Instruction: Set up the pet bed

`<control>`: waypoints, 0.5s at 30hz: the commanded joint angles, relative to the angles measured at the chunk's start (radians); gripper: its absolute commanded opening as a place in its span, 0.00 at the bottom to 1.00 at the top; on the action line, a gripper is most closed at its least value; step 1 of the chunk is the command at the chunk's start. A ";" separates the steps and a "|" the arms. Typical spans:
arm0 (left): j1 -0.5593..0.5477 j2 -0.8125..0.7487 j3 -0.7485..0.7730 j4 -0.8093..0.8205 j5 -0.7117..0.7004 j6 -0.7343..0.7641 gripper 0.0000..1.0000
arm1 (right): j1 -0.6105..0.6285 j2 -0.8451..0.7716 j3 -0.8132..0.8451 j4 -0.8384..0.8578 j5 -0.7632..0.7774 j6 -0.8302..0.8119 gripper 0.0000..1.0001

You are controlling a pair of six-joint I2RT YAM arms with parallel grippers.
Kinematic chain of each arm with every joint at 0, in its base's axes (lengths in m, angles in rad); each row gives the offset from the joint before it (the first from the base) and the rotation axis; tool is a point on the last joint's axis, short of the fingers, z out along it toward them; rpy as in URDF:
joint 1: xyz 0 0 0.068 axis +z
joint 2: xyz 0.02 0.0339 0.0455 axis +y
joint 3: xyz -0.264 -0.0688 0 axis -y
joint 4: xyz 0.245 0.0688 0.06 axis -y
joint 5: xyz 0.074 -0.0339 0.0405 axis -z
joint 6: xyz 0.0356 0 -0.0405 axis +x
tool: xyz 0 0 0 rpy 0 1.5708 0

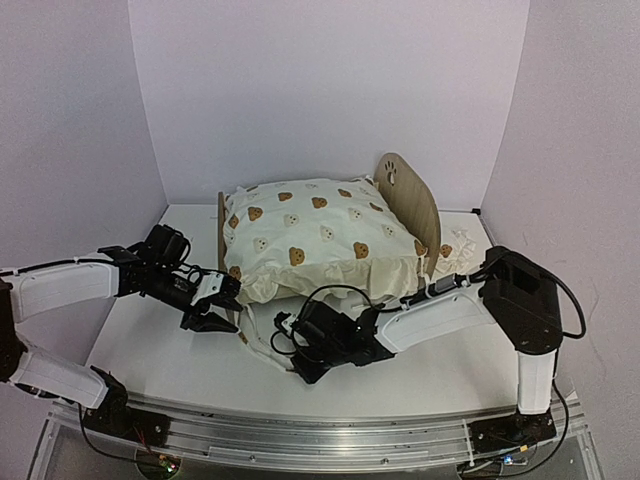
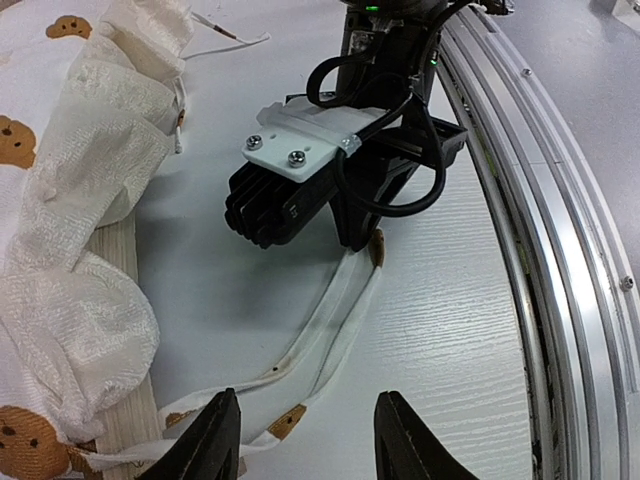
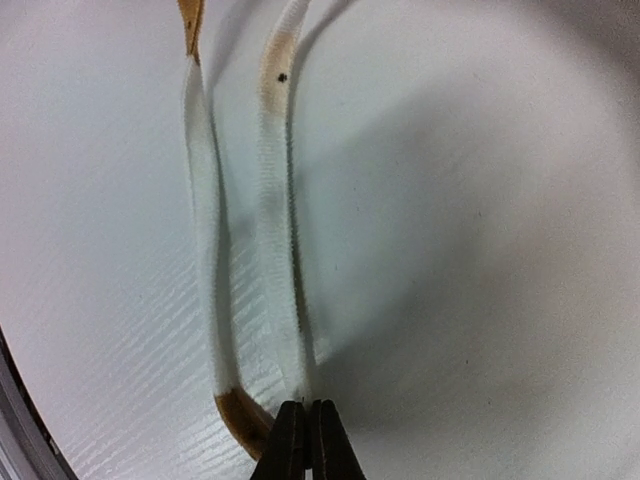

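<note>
Tie strings of cream fabric with tan tips run away from the right jaws, clenched on their near end; left jaws, parted, hover above the far end.

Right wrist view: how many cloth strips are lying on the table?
2. The right strip ends pinched in the shut claw; the left strip lies beside it. Others may lie outside this view.
</note>
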 commanded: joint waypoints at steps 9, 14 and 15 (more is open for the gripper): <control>-0.100 -0.053 0.025 0.075 0.024 0.055 0.58 | 0.006 -0.217 0.040 -0.039 -0.086 0.029 0.00; -0.156 -0.032 0.012 0.179 0.000 0.004 0.66 | 0.005 -0.243 0.023 0.057 -0.140 0.040 0.00; -0.167 -0.022 0.016 0.188 -0.003 -0.005 0.66 | 0.005 -0.246 0.021 0.075 -0.155 0.041 0.00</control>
